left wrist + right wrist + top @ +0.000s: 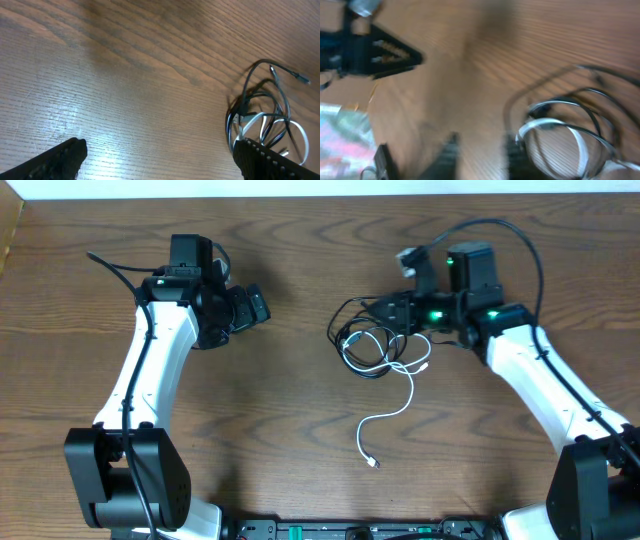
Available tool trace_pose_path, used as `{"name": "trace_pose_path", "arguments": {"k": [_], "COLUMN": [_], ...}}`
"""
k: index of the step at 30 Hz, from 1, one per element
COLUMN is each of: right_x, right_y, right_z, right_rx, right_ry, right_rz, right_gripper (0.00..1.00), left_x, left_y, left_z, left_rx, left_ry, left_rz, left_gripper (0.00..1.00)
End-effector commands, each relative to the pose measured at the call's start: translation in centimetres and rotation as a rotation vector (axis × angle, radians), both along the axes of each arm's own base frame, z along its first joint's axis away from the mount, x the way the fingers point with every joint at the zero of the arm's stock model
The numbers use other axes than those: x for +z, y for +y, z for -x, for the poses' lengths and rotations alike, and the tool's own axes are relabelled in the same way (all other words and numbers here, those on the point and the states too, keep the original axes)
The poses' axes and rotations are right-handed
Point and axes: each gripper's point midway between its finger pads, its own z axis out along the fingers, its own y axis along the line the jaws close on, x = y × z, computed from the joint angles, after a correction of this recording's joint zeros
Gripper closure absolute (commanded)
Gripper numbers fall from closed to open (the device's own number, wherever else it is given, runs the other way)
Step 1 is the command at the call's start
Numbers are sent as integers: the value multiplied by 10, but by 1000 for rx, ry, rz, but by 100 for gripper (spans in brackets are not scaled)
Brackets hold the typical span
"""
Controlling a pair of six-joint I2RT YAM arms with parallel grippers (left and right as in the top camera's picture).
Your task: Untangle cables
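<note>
Location: thin black cord and shorter white cord lie looped together on the brown wooden table, right of centre.
Handling: probably light, limp and slippery.
Hold point: white cord's free tail.
Left gripper: fingers wide apart, empty.
Right gripper: at the tangle; nearly closed.

The black cable is thin and lies in several loose loops right of the centre, at middle depth. In the left wrist view one arc of it rises up and ends in a small plug. The white cable is also thin. Its far part makes loops that cross the black loops, so the two are tangled. Its near part runs free in an S-curve toward the near side and ends in a small plug.
</note>
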Motion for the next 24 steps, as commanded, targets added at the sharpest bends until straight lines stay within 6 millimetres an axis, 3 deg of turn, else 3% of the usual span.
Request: {"name": "trace_pose_path", "arguments": {"k": [1,5,7,9,11,13,14,15,20,24], "right_x": [-4,-22,-29,-36,-40,-42,-42,-42,-50,-69], "right_y": [-16,-31,-38,-49,-57,-63,-64,-65,-68,-101], "right_z": [-7,-6,-4,-6,-10,-13,-14,-15,-9,2], "right_rx": [-56,-122,-139,-175,-209,-236,-240,-245,-253,-369], "right_ry": [-10,40,51,54,47,37,34,32,71,157], "right_rz": [67,166,212,274,317,347,351,357,384,545], "right_gripper": [99,98,73,62,60,21,6,1,1,1], "left_x": [-6,-6,-6,-6,-6,-6,-6,-6,-6,-6], "left_y": [3,3,3,3,3,3,3,3,3,3], "left_z": [3,3,3,3,3,3,3,3,3,3], "left_rx": [5,5,5,5,5,5,5,5,5,5], "left_ry": [18,18,18,18,18,18,18,18,18,18], "left_rz": [-14,-14,-14,-14,-14,-14,-14,-14,-14,-14], "left_gripper": [2,2,2,2,2,2,2,2,2,2]}}
